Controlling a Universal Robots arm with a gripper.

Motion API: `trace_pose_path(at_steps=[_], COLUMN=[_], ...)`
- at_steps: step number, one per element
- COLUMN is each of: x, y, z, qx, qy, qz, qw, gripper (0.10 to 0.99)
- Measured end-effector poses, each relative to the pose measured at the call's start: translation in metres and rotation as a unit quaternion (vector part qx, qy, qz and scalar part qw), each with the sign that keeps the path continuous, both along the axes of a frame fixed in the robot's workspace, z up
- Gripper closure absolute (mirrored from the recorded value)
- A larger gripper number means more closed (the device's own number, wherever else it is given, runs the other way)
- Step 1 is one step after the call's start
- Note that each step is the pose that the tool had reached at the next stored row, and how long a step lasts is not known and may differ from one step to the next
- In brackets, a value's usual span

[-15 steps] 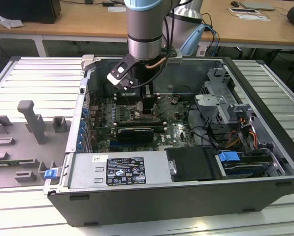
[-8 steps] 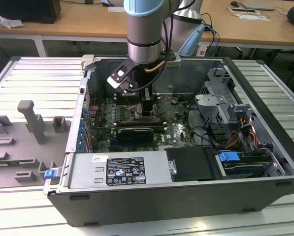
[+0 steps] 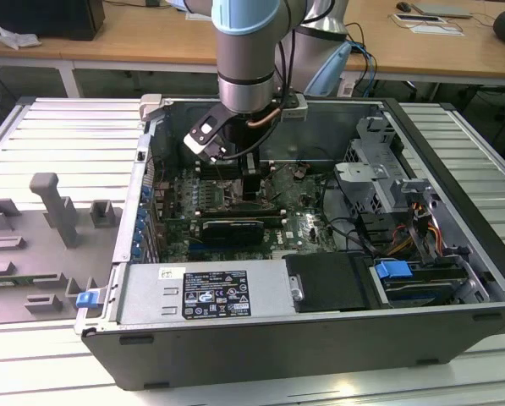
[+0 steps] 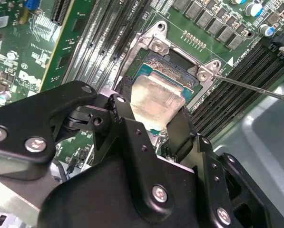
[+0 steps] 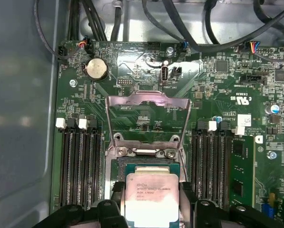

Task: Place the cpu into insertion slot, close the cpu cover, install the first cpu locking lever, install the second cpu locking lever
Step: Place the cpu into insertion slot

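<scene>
The cpu (image 4: 157, 97), a small square chip with a pale metal top, sits between the black fingers (image 4: 124, 92) of my gripper (image 4: 153, 109), which is shut on two of its opposite edges. It hangs right over the insertion slot (image 4: 172, 66), whose dark bed and silver rim show past the chip's far edge. In the first wrist view the cpu (image 5: 151, 197) lies low over the insertion slot (image 5: 146, 164), and the cpu cover (image 5: 146, 98) stands swung up and open behind it. A thin locking lever (image 4: 256, 88) juts out beside the slot. My gripper (image 3: 239, 182) reaches down inside the computer case.
Long black memory slots (image 5: 80, 166) run along both sides of the socket. A black expansion card (image 3: 228, 228) lies in front of the gripper, a drive cage (image 3: 379, 182) and cables at the exterior view's right. A grey fixture (image 3: 45, 224) sits outside the case (image 3: 125, 254).
</scene>
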State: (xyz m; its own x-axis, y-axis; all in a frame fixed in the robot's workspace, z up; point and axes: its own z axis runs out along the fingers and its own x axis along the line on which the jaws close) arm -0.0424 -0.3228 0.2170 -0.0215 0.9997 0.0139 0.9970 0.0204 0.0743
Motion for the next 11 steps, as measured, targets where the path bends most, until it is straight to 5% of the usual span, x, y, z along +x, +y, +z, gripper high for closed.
trace_pose_path(at_steps=[11], x=[-0.0009], y=[0.0036], z=[-0.0114], qx=[0.0000], qy=[0.0000], qz=[-0.012], qw=[0.9999], gripper=[0.545])
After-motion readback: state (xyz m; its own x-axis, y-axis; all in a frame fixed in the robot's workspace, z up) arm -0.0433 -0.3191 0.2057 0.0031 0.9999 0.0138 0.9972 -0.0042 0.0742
